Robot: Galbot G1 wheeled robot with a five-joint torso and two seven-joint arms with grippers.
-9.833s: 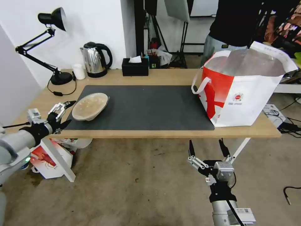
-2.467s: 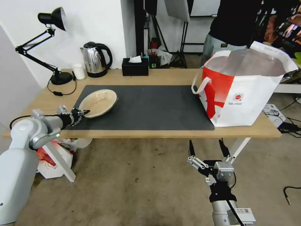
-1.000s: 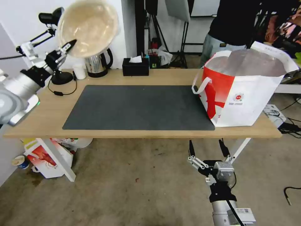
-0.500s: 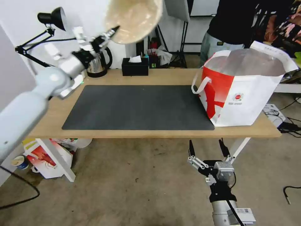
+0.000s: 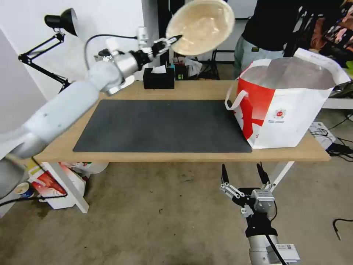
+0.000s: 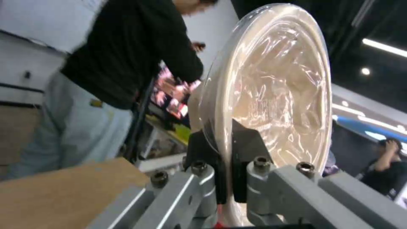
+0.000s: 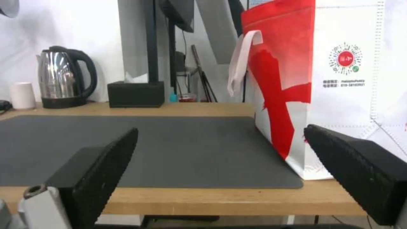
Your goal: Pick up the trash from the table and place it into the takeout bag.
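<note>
Tan bowl [image 5: 200, 25] held high at upper centre of frame, tilted on edge, rim pinched in left pincer [image 5: 173, 39], jaws closed on it. Takeout bag [image 5: 290, 99] stands open at right end of surface [image 5: 184, 156]. Right pincer [image 5: 242, 176] low at lower centre, jaws spread wide, empty.

My left gripper [image 5: 175, 38] pinches the shallow bowl [image 5: 200, 25] by its rim, high above the table's [image 5: 184, 156] far edge, left of the takeout bag [image 5: 290, 99]. The bag stands at the mat's [image 5: 163, 125] right end. My right gripper [image 5: 242, 176] hangs before the table's near edge, fingers apart.
</note>
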